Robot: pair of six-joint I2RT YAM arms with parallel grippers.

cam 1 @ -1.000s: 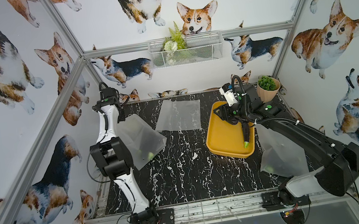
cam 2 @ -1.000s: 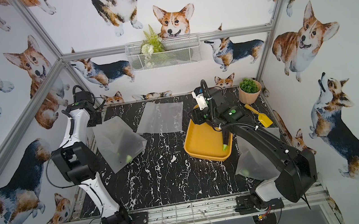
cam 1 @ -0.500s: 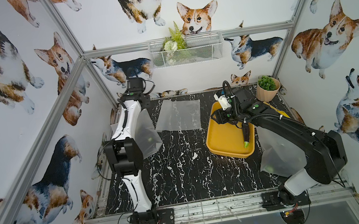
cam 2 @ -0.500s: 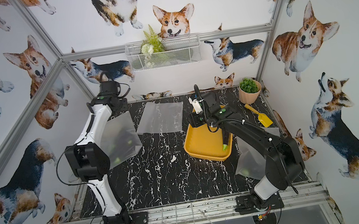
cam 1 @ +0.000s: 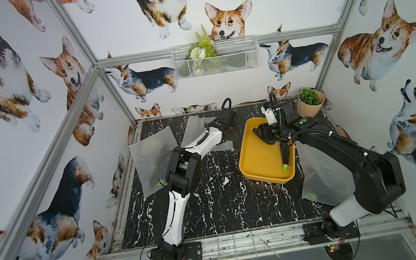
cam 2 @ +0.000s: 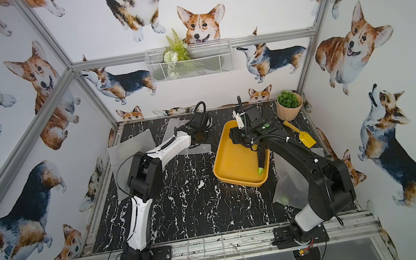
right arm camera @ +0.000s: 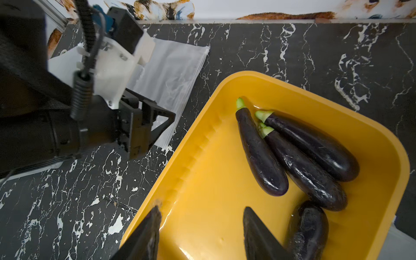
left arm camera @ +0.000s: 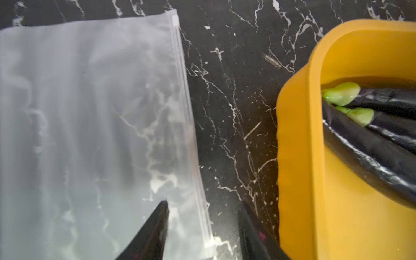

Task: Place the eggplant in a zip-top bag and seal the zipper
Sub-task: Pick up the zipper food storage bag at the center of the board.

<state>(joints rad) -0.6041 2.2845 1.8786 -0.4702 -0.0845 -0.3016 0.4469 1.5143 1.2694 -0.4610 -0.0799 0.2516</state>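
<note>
Some eggplants are already in the left and right bags; the rest lie in the yellow tray [right arm camera: 213, 191] — three packed side by side, a lone eggplant [right arm camera: 308, 229] apart from them — so none is picked up and, judging by this, picking, bagging and sealing are all left to do for these. The right gripper [right arm camera: 202, 208] hangs over bare tray floor, jaws spread and empty, with the lone eggplant just beside one jaw and the trio farther off. The middle zip-top bag [left arm camera: 90, 112] lies flat and empty on the worktop [right arm camera: 67, 202] beside the tray. The left gripper [left arm camera: 203, 202], jaws spread, straddles its zipper [left arm camera: 184, 101] edge — whether it touches cannot be told.
</note>
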